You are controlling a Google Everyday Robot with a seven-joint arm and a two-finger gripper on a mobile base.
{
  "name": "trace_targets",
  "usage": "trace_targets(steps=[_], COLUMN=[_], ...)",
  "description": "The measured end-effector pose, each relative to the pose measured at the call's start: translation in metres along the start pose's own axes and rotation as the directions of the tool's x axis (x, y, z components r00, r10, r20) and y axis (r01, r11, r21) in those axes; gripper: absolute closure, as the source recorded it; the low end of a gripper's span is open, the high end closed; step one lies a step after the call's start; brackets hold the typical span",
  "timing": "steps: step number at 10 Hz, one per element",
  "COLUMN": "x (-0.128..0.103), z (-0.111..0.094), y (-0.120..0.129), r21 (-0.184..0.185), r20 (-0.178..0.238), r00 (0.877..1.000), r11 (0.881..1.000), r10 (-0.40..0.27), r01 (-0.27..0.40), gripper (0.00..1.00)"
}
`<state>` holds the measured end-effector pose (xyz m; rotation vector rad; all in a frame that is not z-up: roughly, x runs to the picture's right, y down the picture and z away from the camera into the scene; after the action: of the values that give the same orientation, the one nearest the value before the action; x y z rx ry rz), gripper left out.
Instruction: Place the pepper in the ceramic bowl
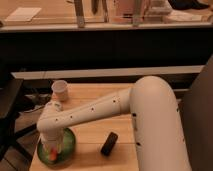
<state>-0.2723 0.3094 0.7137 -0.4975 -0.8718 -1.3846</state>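
The green ceramic bowl point(67, 145) sits at the front left corner of the wooden table point(95, 132). My white arm reaches across the table and bends down over the bowl. The gripper point(52, 150) points straight down into the bowl, mostly hidden behind the wrist. The orange-red pepper point(52, 155) shows at the gripper's tip, low inside the bowl near its left side. I cannot tell whether the pepper rests on the bowl or is still held.
A small pale cup point(59, 90) stands at the table's back left. A black cylindrical object point(109, 143) lies right of the bowl near the front edge. A dark chair point(10, 107) is at the left. A counter runs along the back.
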Motion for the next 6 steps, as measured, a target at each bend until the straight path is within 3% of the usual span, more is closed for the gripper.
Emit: trace_targets(steps=[2,3,6], x=[0.0,0.006,0.008], z=[-0.001,-0.01,-0.021], y=[0.002,0.004,0.004], r21=[-0.015,-0.022,-0.017], r20=[-0.026,-0.041,-0.031], r00=[1.0,0.999,1.0], r11=[1.0,1.0,1.0], r10=[-0.006,-0.001,0.002], r01=[0.006,0.0,-0.003], gripper=[0.83,0.71,0.43])
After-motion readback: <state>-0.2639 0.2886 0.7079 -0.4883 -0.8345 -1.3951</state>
